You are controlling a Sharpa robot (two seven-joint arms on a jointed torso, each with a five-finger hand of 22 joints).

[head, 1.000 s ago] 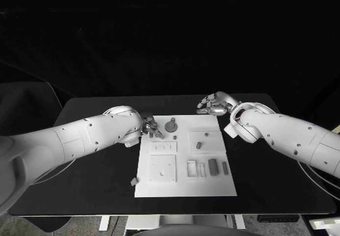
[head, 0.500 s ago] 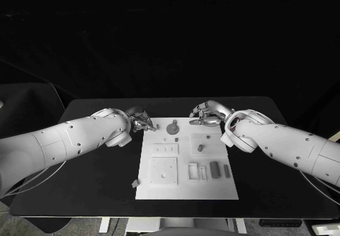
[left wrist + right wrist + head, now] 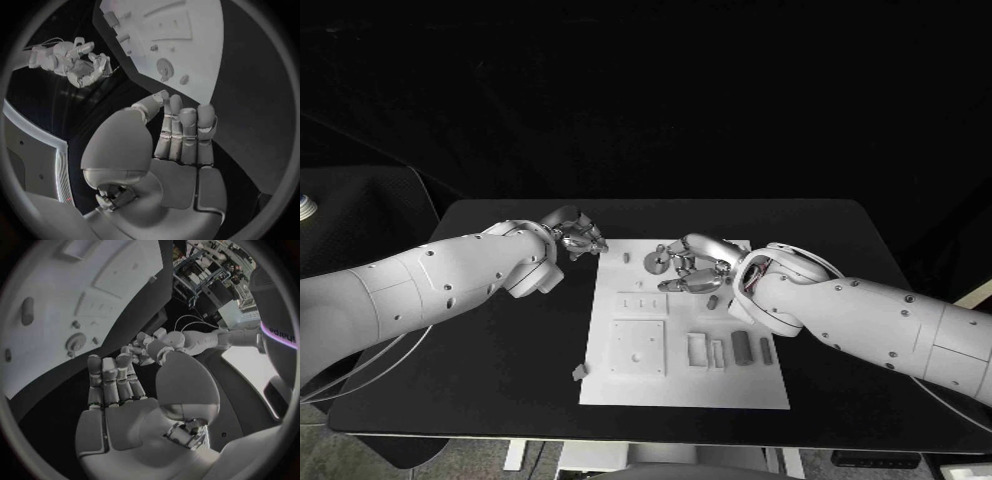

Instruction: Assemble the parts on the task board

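now both hands (image 3: 574, 238) (image 3: 689, 266) open over task board (image 3: 678, 385).

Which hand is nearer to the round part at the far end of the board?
Right. The right hand hovers beside the round part, over the board. The left hand is off the board's far left corner.

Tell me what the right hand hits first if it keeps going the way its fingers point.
Probably the round part at the far end of the white board. The right hand hovers over the board with its fingers aimed toward it; the hand is well above the board.
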